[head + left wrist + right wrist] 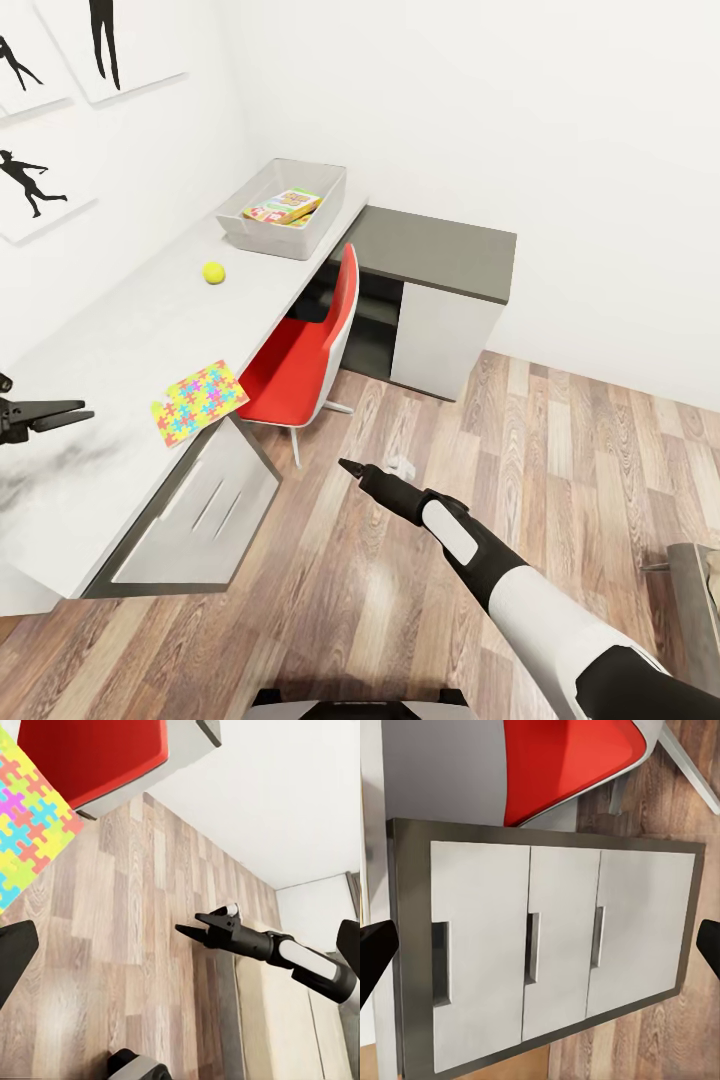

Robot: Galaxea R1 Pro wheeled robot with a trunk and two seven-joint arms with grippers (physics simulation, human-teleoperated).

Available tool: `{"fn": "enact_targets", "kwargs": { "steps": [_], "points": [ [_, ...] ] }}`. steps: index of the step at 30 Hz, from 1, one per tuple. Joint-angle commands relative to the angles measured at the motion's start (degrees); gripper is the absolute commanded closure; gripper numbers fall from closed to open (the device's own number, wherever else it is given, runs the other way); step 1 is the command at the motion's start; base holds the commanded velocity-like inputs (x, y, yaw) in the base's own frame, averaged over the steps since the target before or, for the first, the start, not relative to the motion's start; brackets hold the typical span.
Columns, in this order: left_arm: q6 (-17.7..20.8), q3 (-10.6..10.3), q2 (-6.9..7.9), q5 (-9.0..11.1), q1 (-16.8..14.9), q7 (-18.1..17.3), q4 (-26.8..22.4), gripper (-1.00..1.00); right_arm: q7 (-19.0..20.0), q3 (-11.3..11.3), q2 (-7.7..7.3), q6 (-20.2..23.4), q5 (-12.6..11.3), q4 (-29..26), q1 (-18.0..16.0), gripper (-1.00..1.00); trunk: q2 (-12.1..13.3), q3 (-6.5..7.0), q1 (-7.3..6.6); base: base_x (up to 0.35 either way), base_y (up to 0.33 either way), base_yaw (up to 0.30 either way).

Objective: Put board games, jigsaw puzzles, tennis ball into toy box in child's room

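Note:
The light-grey toy box [322, 212] stands at the far end of the table [120, 330], and a printed board game [284, 206] lies inside it. On the tabletop in front of the box rests the tennis ball [213, 272]. A jigsaw puzzle [200, 402] lies at the table's front edge, its corner overhanging; the same jigsaw puzzle [26, 817] shows in the left wrist view. My left gripper [75, 413] hovers open over the table, left of the puzzle. Above the floor in front of the drawers, my right gripper [345, 465] is open and empty, its fingers [375, 952] wide apart.
A red chair [300, 350] is tucked under the table beside the white drawers [200, 500]. The lower dark-grey section [440, 250] joins the table at the far right. Wooden floor [520, 450] lies open to the right. A grey furniture edge [695, 590] shows at the lower right.

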Motion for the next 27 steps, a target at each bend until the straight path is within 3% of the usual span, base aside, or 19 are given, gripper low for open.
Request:
{"fn": "enact_targets", "kwargs": {
  "steps": [1, 27],
  "points": [
    [0.5, 0.0, 0.04, 0.0, 0.0, -0.2, 0.4, -1.00, 0.1, 0.1, -0.01, 0.2, -0.4, 0.0, -0.1, -1.00, -0.1, -0.07, 0.02, 0.000, 0.000, 0.000],
    [-0.2, 0.1, 0.43, -0.1, 0.0, 0.0, 2.2, -1.00, 0.0, 0.1, 0.07, 0.2, -0.5, 0.0, -0.1, -1.00, -0.1, -0.07, 0.02, 0.013, 0.019, 0.000]
  ]
}}
